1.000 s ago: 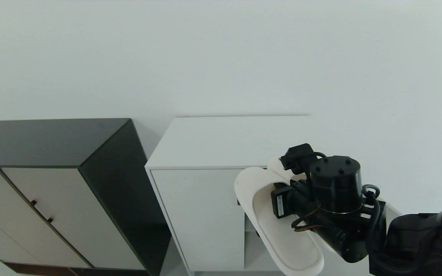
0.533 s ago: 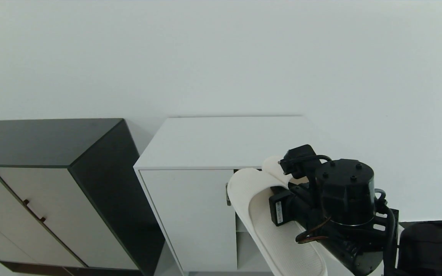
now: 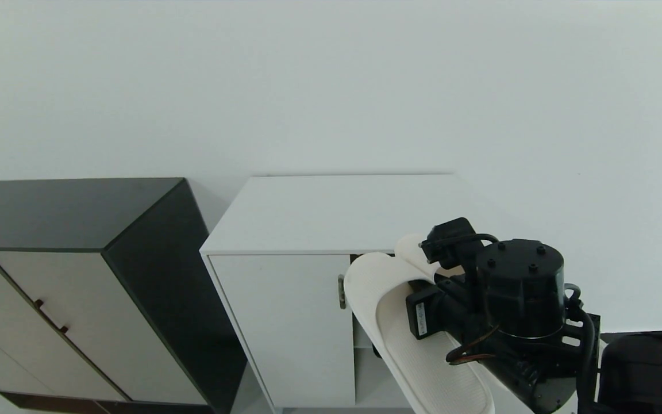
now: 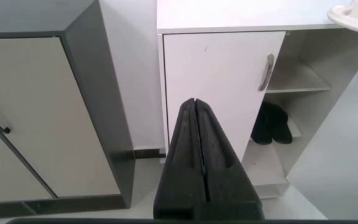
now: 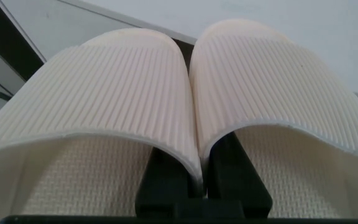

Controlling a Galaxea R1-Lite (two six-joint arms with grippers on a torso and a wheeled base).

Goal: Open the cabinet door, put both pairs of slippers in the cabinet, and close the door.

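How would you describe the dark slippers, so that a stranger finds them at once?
Find the white cabinet beside the black cabinet; its right side stands open. On its lower shelf sit the dark slippers, side by side. They alone are dark; the cream pair is in the right claw.

The cabinet (image 3: 331,213) is set against a wall (image 3: 331,86), and a second cabinet (image 3: 66,213) is placed just to its left. A pair of slippers (image 3: 391,328) is held by the right gripper (image 5: 201,186) before the open right side. Inside, the other pair (image 4: 272,124) is laid under a shelf (image 4: 294,78).
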